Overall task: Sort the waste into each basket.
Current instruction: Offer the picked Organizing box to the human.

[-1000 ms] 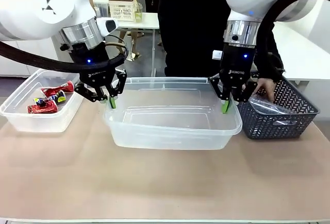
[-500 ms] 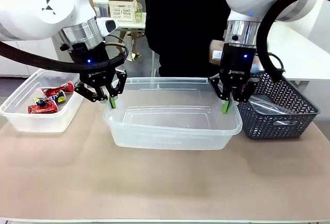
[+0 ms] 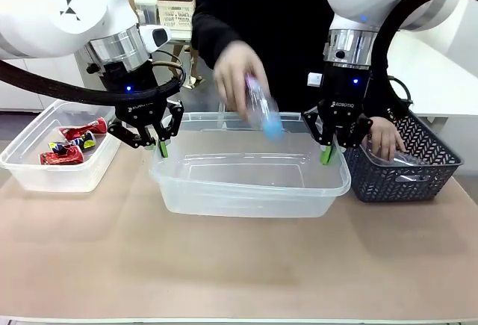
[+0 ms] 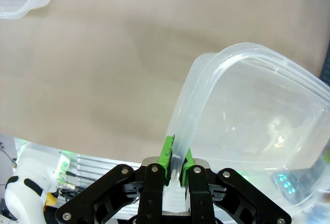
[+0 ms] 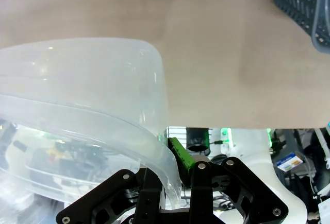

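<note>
Left claw [image 3: 160, 148] and right claw [image 3: 327, 153], each clenched on the rolled rim of the large middle tub [image 3: 250, 192], one at either short end. In the wrist views the green pads [image 4: 166, 154] pinched the thin clear lip. Neither claw had shifted over the last second.

The change lay above them. A person's hand [image 3: 237, 71], a moment earlier down at the lattice basket [image 3: 418, 179], had come across. It held a bottle [image 3: 258, 104] tilted with its blue cap [image 3: 272, 126] downward over the tub's far edge, not yet let go. The other hand [image 3: 386, 137] rested in the basket beside a crumpled clear piece [image 3: 399, 159]. By this reading the first bottle was about to drop into the empty tub while the arms steadied it.

The side tub [image 3: 45, 179], apart at the robot's left, already held the cans [image 3: 71, 142].

Materials: both tubs were thin, glossy, see-through plastic with rounded corners, likely to flex. The bottle was clear, smooth and cylindrical. The cans were small, crushed and shiny in red, blue and yellow. The basket was dark, rigid and open-latticed, and the bench [image 3: 239, 273] was matt and tan.
</note>
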Controlling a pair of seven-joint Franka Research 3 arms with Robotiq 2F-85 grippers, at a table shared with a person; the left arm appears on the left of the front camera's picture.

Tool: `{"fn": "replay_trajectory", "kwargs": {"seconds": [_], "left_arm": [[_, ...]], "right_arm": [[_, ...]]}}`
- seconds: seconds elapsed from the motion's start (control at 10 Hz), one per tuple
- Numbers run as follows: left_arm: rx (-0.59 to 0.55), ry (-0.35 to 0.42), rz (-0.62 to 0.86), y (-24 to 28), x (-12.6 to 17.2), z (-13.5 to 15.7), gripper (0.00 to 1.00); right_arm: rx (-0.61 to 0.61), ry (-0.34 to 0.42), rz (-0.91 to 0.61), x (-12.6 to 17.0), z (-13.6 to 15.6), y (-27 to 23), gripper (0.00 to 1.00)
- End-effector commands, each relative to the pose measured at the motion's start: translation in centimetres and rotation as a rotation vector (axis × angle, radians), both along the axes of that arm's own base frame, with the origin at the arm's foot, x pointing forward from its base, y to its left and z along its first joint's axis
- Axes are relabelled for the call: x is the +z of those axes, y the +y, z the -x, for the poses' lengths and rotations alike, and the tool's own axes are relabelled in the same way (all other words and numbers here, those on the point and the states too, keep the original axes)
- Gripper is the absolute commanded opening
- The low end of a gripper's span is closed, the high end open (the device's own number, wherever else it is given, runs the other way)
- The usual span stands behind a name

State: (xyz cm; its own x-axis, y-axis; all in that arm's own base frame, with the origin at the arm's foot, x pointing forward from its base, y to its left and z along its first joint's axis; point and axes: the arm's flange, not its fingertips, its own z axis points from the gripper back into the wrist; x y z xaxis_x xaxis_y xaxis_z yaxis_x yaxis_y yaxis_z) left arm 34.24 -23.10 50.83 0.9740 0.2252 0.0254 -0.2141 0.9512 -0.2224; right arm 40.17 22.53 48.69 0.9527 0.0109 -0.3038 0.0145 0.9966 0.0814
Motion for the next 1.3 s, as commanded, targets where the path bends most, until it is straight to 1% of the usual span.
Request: {"fn": "replay_trajectory", "kwargs": {"seconds": [0.0,1.2], "left_arm": [[0.040,-0.016,0.010,0.29,0.22,-0.25,0.00],[0.040,-0.016,0.010,0.29,0.22,-0.25,0.00]], "right_arm": [[0.024,0.015,-0.001,0.28,0.39,0.19,0.00],[0.024,0.015,-0.001,0.28,0.39,0.19,0.00]]}}
